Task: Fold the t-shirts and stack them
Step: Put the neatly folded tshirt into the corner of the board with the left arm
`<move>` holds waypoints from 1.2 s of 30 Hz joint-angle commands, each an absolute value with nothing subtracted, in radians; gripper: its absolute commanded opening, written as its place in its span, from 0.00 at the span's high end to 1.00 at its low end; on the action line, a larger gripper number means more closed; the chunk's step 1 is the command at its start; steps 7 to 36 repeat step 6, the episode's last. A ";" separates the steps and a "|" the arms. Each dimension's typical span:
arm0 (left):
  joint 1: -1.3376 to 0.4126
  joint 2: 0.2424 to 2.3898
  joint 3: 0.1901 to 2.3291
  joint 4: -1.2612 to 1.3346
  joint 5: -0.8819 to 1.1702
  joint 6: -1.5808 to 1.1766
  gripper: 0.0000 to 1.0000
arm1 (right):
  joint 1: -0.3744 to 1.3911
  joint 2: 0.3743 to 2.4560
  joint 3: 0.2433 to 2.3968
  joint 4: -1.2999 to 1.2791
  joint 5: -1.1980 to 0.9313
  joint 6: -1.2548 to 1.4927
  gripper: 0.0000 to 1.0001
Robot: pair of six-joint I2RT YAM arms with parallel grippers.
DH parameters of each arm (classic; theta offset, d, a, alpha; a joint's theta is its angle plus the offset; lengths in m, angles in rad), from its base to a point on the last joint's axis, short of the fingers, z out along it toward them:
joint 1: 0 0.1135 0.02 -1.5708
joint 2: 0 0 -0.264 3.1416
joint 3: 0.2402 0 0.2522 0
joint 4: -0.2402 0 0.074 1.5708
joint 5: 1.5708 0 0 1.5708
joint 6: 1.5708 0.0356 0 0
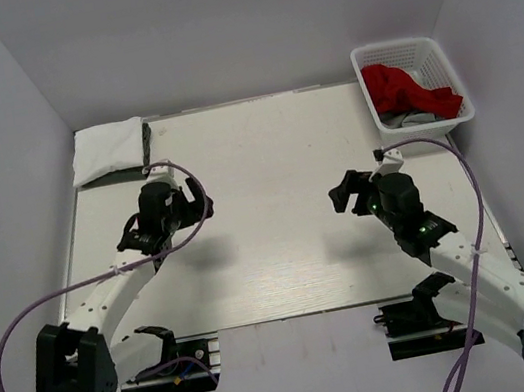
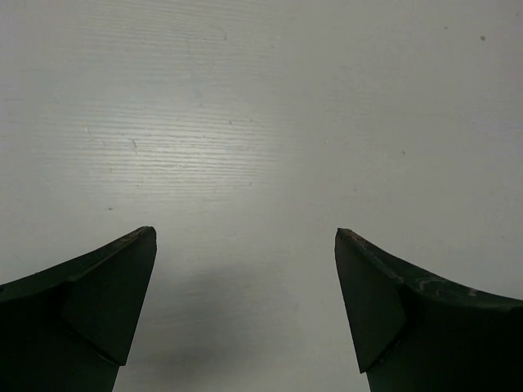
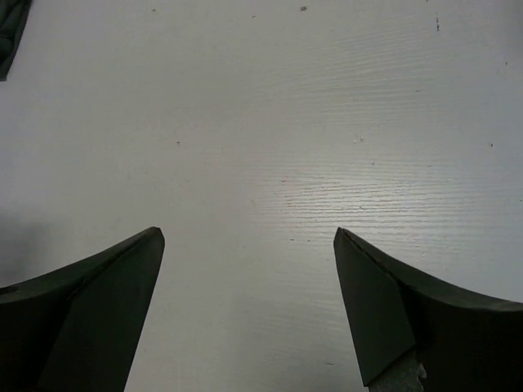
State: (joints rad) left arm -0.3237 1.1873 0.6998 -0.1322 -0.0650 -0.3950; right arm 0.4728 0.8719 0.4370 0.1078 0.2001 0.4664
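The crumpled red t-shirt [image 1: 405, 87] in the white plastic basket [image 1: 366, 60] is found beyond the spread right claw [image 1: 347, 191], farther than the spread left claw [image 1: 194, 202].

A pale, whitish tabletop [image 1: 282, 253] with a fine wood grain fills the middle of the scene. Plain lavender-grey walls [image 1: 231, 19] close it in on three sides and meet at the far corners. Soft, even light from above leaves a faint bright sheen and a few dim shadows on the tabletop.
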 commanded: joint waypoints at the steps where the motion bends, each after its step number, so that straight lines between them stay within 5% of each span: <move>1: -0.353 1.056 0.657 -0.072 -0.063 -0.459 0.00 | 0.474 0.815 0.381 0.141 0.158 0.509 0.10; 36: -0.364 0.940 0.594 -0.063 -0.083 -0.448 0.00 | 0.474 0.781 0.353 0.181 0.124 0.491 0.10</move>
